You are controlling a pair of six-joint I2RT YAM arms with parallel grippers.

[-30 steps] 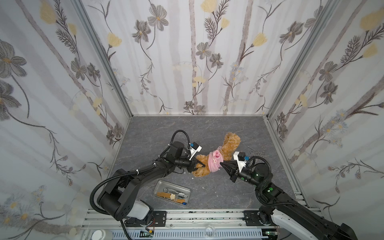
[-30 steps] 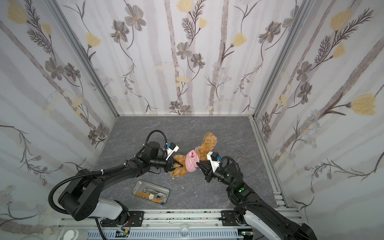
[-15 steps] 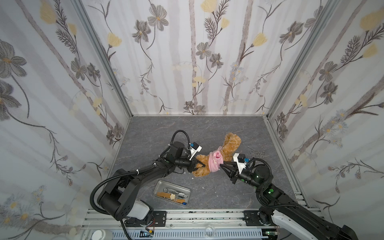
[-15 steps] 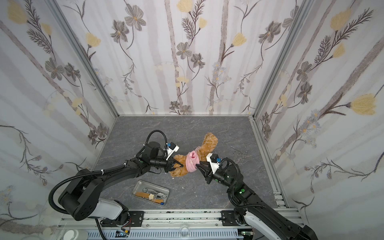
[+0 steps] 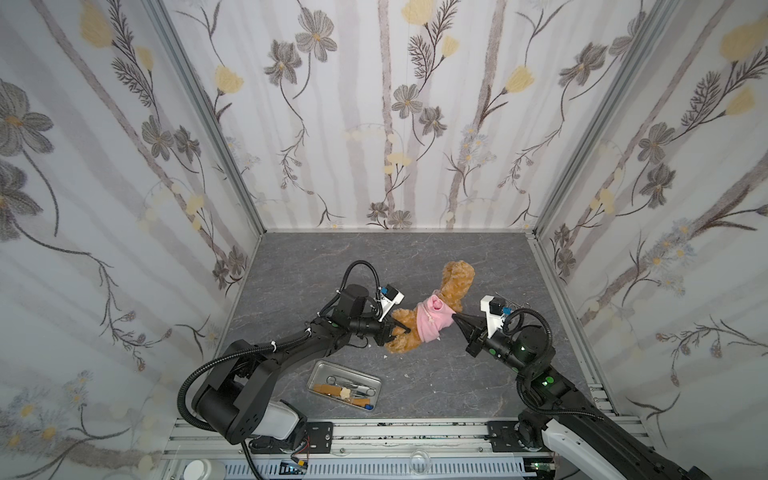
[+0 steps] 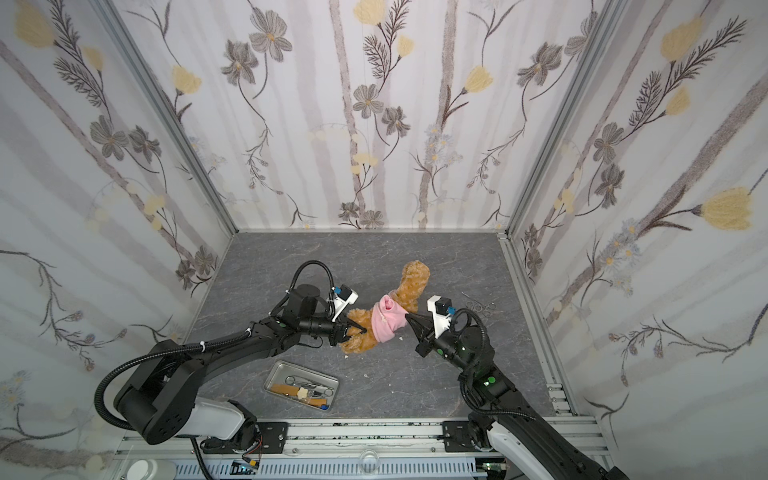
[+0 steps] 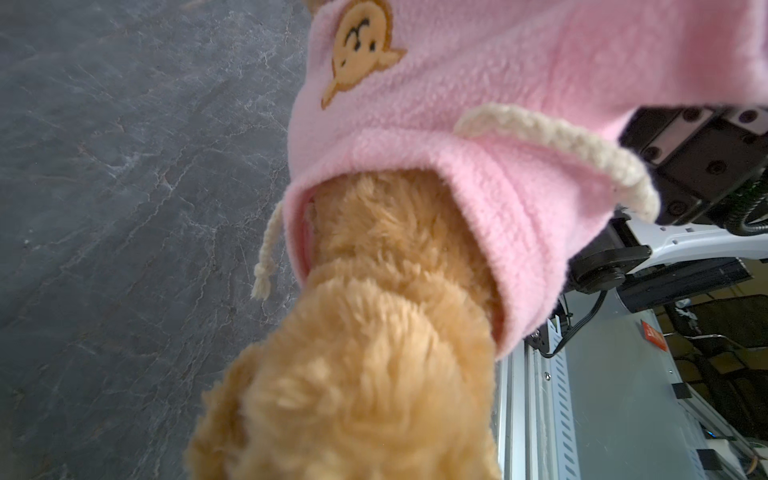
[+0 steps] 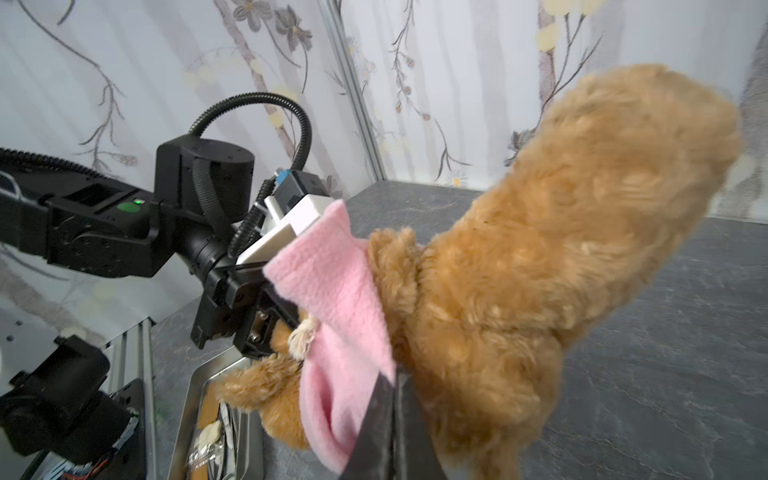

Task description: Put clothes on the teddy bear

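1. The teddy bear [image 5: 455, 286] is at the centre of both top views, held between the two arms. It appears lifted well off the grey counter [image 5: 415, 257]. One furry end points to the upper right and the other to the lower left.
2. The left tool [image 5: 398, 331] is clamped shut on the bear's lower-left end, seemingly the head. The left wrist view shows fur running into the pink shirt.
3. The right tool [image 5: 457, 319] has its jaws pressed together. In the right wrist view the hem of the pink shirt [image 8: 332, 299] appears pinched at their tips.
4. The shirt is bunched round the bear's middle, so the step in hand looks like drawing it along the body.
5. To do it well, use the left tool as a fixed anchor. Pull with the right tool along the bear's length, not sideways, in short slow strokes, since fleece will likely drag on shaggy fur.
6. The pinch looks thin and could slip; if so, take hold deeper into the hem. Steer clear of the loose cream drawstring [image 7: 552, 141].
7. The metal tray [image 5: 316, 376] lies at lower centre, apart from the bear, so keep the work above the open counter.
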